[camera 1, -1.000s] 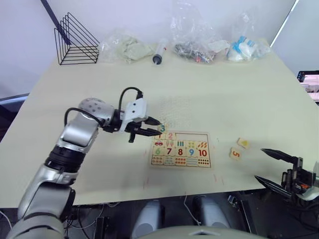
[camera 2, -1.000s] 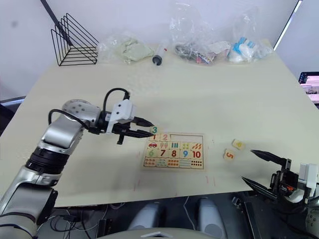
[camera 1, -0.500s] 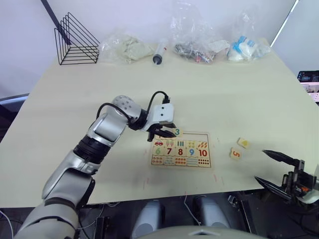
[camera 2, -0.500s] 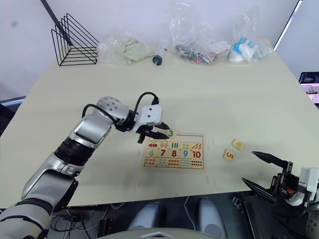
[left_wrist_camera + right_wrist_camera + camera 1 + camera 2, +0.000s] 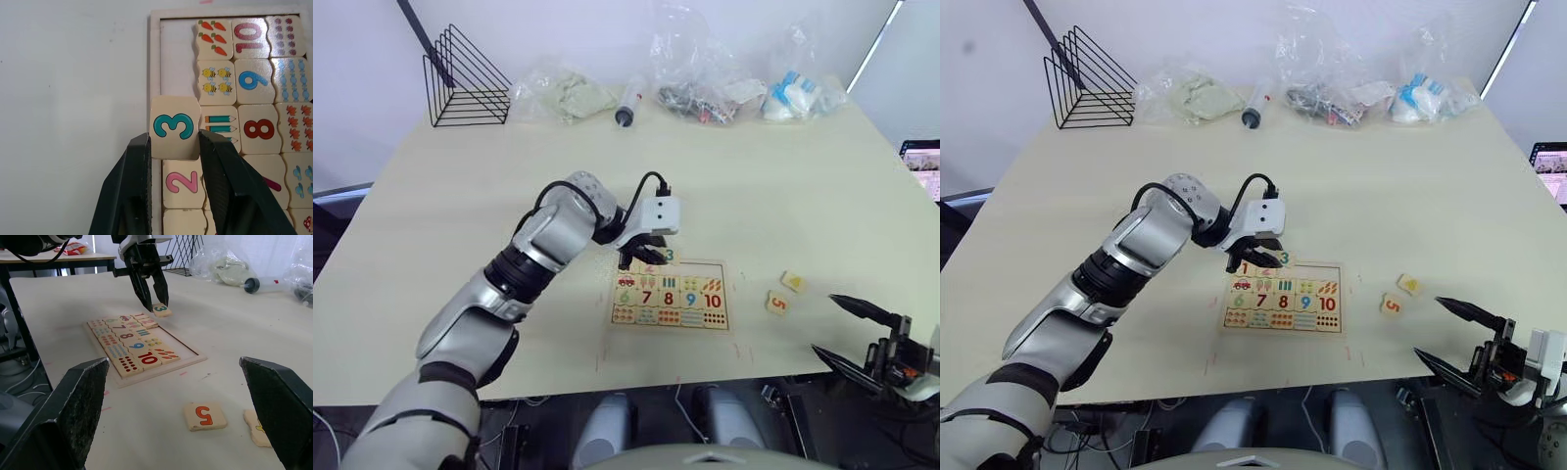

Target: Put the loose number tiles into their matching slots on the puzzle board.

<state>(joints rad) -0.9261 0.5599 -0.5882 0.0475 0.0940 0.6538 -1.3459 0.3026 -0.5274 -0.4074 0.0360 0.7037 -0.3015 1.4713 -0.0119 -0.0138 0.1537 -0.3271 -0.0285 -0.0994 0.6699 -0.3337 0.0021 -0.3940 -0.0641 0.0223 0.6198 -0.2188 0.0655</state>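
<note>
My left gripper (image 5: 173,143) is shut on a pale tile printed with a teal 3 (image 5: 175,127). It holds the tile over the far edge of the puzzle board (image 5: 725,266), just past the 2 tile (image 5: 182,182). The 1 (image 5: 1244,267) and 2 sit in the top row, and the slots beyond them (image 5: 178,54) show bare wood. A loose 5 tile (image 5: 776,303) and a tile with a yellow mark (image 5: 792,282) lie on the table right of the board. My right gripper (image 5: 824,323) hangs open over the table's near right part.
A black wire rack (image 5: 465,83), several plastic bags (image 5: 563,96) and a syringe (image 5: 626,102) line the table's far edge. The table's near edge (image 5: 705,377) runs just in front of the board.
My left gripper has carried the 3 tile to the right, from the board's left corner to above the top row. The right gripper has stayed put.
</note>
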